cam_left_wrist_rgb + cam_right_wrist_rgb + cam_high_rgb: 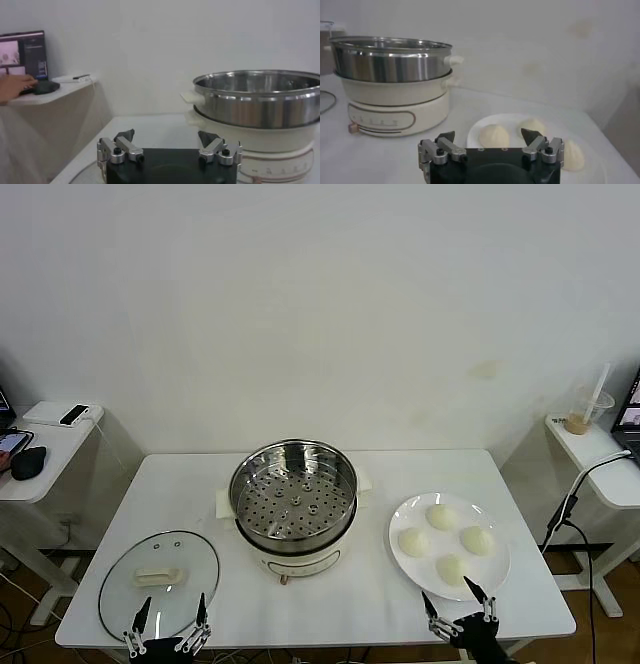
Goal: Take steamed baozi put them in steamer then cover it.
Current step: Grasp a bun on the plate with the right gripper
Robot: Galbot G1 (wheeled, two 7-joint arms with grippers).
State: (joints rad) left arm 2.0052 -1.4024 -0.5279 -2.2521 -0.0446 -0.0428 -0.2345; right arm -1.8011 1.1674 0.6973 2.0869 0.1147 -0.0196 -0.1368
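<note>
Four cream-white baozi lie on a white plate at the right of the table. Three of them show in the right wrist view. The steel steamer with its perforated floor stands empty on the cream cooker base at the table's middle; it also shows in both wrist views. The glass cover lies flat at the front left. My left gripper is open over the cover's near edge. My right gripper is open and empty at the plate's near edge.
A white side desk with a mouse and phone stands at the left; a hand rests on it in the left wrist view. Another side desk with a drink cup and a cable stands at the right.
</note>
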